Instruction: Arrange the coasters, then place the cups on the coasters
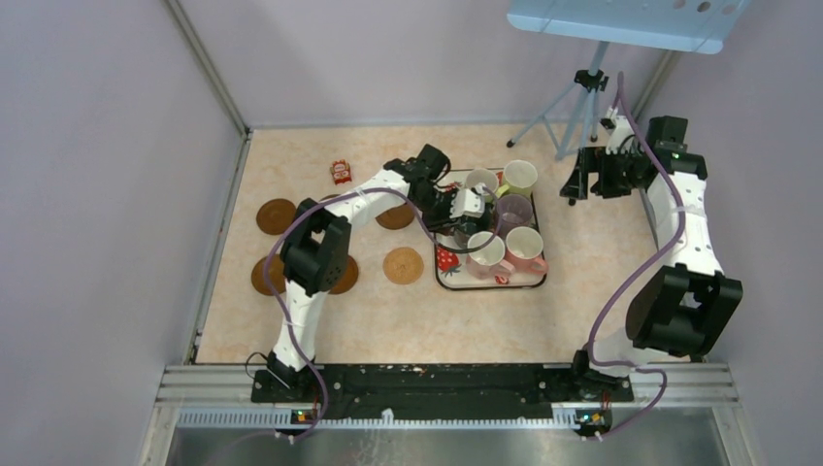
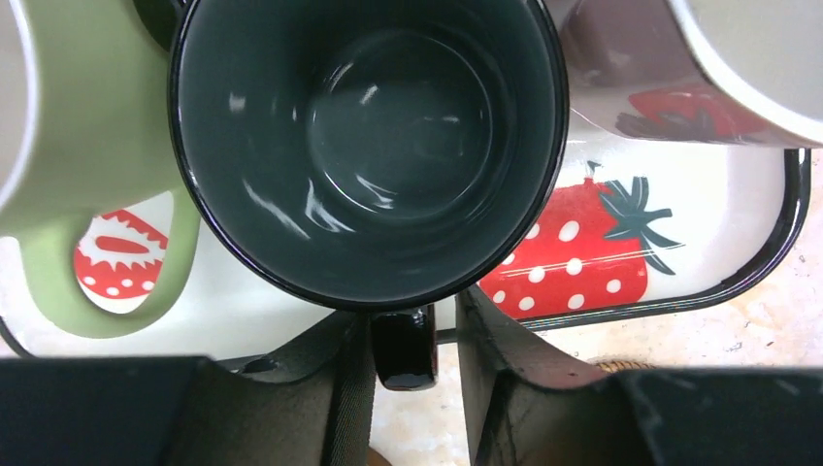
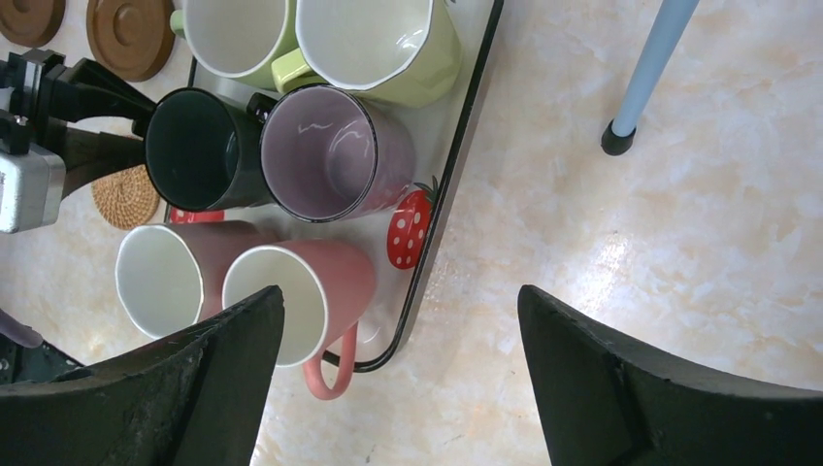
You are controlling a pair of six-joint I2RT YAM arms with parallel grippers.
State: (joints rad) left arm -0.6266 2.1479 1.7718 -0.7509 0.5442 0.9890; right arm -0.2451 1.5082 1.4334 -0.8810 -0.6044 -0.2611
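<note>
Have left pincer (image 2: pixel 410 330) astride handle (image 2: pixel 403 351) of dark green mug (image 2: pixel 369 146), mug dead ahead of it in tray (image 2: pixel 718 209). Can't tell if clamped, slit showing on one side. Have right pincer (image 3: pixel 400 320) spread wide, empty, above counter (image 3: pixel 631 291). See other cups (image 3: pixel 330 150) ahead-left of it, in tray.

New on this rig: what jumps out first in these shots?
The strawberry-print tray at the centre of the table, crammed with six mugs. The left pincer is at it, fingers flanking the dark green mug's handle, not yet clamped. Brown coasters lie scattered left of the tray; the right pincer hangs open off its right side.
</note>
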